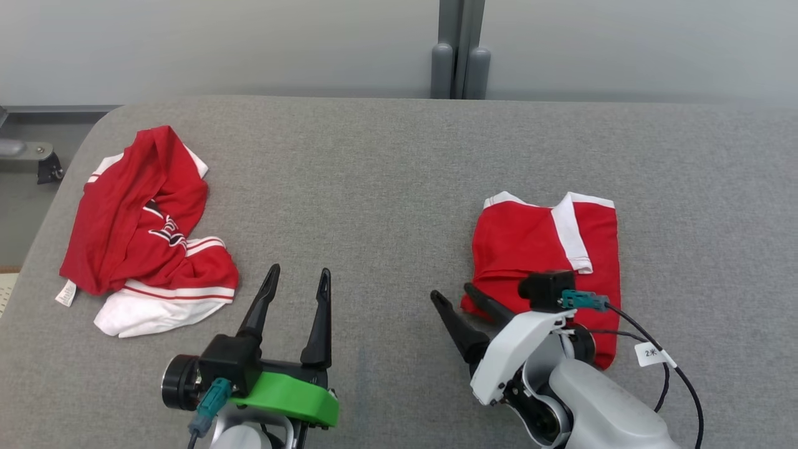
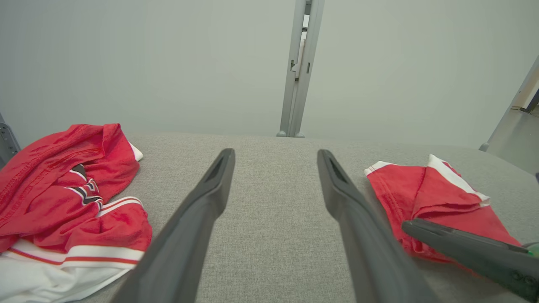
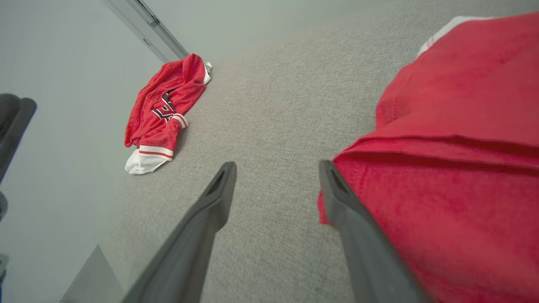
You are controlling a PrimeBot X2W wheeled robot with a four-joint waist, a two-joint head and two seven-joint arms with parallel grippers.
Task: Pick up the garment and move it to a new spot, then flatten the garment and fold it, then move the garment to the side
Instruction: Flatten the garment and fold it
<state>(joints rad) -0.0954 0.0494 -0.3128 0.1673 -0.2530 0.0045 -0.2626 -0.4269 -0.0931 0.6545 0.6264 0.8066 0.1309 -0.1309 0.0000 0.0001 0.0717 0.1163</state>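
Note:
A folded red garment with white trim (image 1: 548, 243) lies flat on the right side of the grey cloth table (image 1: 399, 156). My right gripper (image 1: 454, 291) stands open at its near left corner, with one finger along the cloth's edge and nothing between the fingers. The right wrist view shows the garment (image 3: 454, 147) just right of the gripper (image 3: 276, 165). My left gripper (image 1: 299, 271) is open over bare table near the front. In the left wrist view the left gripper (image 2: 276, 153) stands between the two cloths, with the folded garment (image 2: 438, 202) to its right.
A crumpled red and white jersey (image 1: 143, 231) lies at the table's left side, also seen in the left wrist view (image 2: 63, 189) and the right wrist view (image 3: 164, 105). A grey post (image 1: 460, 50) stands behind the table's far edge. One right finger (image 2: 463, 248) crosses the left wrist view.

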